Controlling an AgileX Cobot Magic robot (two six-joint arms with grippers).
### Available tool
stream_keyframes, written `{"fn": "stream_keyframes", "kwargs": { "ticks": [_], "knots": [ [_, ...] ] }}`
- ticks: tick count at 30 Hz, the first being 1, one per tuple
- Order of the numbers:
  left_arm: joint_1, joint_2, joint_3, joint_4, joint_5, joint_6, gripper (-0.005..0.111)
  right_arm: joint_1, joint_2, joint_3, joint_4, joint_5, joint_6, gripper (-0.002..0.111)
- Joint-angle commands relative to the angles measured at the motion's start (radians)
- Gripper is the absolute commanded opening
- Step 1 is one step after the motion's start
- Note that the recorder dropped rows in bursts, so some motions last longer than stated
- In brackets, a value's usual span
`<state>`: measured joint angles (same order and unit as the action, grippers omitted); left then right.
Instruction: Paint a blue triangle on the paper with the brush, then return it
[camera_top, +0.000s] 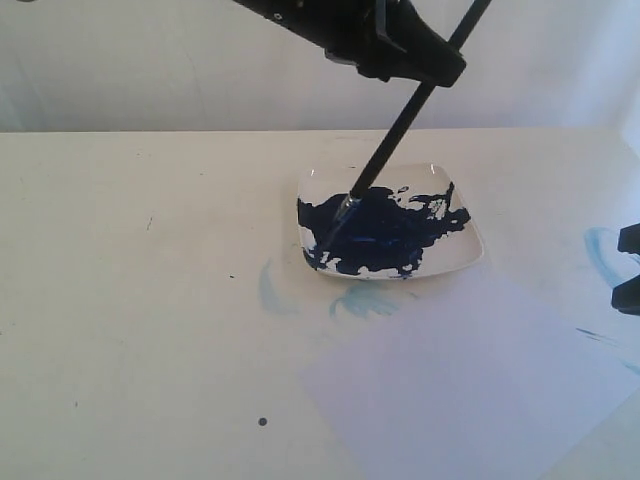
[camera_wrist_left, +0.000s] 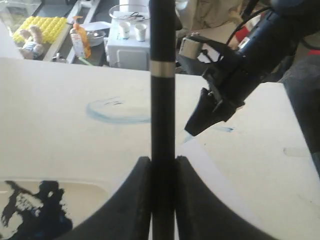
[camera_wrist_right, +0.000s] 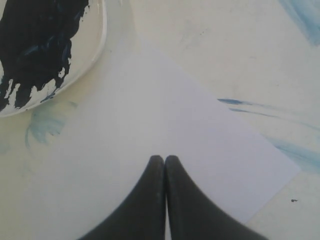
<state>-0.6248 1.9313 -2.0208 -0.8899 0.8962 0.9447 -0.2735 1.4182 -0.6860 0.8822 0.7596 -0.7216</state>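
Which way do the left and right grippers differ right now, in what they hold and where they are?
The left gripper is clamped on the brush; the right gripper is shut on nothing. The left gripper angles the brush tip down into the dark blue paint on the plate; the right gripper is over the paper, which shows no strokes yet. Both have black, tapered fingers.

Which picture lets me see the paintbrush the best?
The exterior view. It shows the brush nearly whole, slanting down from the left tool with its tip in the dark paint on the plate. The left wrist view shows only a stretch of black handle and the silver band. The right wrist view shows none of it.
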Motion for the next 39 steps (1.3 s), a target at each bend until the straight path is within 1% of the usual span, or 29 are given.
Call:
{"fn": "stream_keyframes", "kwargs": {
  "ticks": [1, 4, 7, 10, 13, 15, 19, 24, 26, 30, 32, 37, 39],
  "knots": [
    [0.004, -0.004, -0.044, 0.111, -0.015, -0.114, 0.000, -0.006, 0.002, -0.004, 0.004, -0.005, -0.009, 0.000],
    [0.004, -0.004, -0.052, 0.171, -0.015, -0.153, 0.000, -0.006, 0.002, -0.004, 0.004, -0.005, -0.009, 0.000],
    [0.004, -0.004, -0.052, 0.273, -0.015, -0.226, 0.000, -0.006, 0.002, -0.004, 0.004, -0.005, -0.009, 0.000],
    [0.001, -0.004, -0.052, 0.341, -0.023, -0.246, 0.000, -0.006, 0.002, -0.004, 0.004, -0.005, -0.009, 0.000],
    [-0.006, -0.004, -0.052, 0.399, -0.074, -0.275, 0.000, -0.006, 0.002, -0.004, 0.004, -0.005, -0.009, 0.000],
    [-0.016, 0.000, -0.052, 0.406, -0.112, -0.281, 0.000, -0.006, 0.002, -0.004, 0.004, -0.005, -0.009, 0.000],
    [-0.040, 0.014, -0.052, 0.472, -0.179, -0.304, 0.000, -0.006, 0.002, -0.004, 0.004, -0.005, -0.005, 0.000],
    [-0.063, 0.036, -0.052, 0.477, -0.252, -0.297, 0.000, -0.006, 0.002, -0.004, 0.004, -0.005, 0.000, 0.000],
    [-0.065, 0.047, -0.052, 0.436, -0.265, -0.254, 0.000, -0.006, 0.002, -0.004, 0.004, -0.005, 0.000, 0.000],
    [-0.063, 0.069, -0.063, 0.248, -0.300, -0.057, 0.000, -0.006, 0.002, -0.004, 0.004, -0.005, 0.000, 0.000],
    [-0.063, 0.088, -0.087, 0.200, -0.300, -0.002, 0.000, -0.006, 0.002, -0.004, 0.004, -0.005, 0.000, 0.000],
    [-0.063, 0.167, -0.176, 0.060, -0.245, 0.173, 0.000, -0.006, 0.002, -0.004, 0.004, -0.005, 0.000, 0.000],
    [-0.063, 0.200, -0.220, 0.053, -0.218, 0.179, 0.000, -0.006, 0.002, -0.004, 0.004, -0.005, 0.000, 0.000]
  ]
}}
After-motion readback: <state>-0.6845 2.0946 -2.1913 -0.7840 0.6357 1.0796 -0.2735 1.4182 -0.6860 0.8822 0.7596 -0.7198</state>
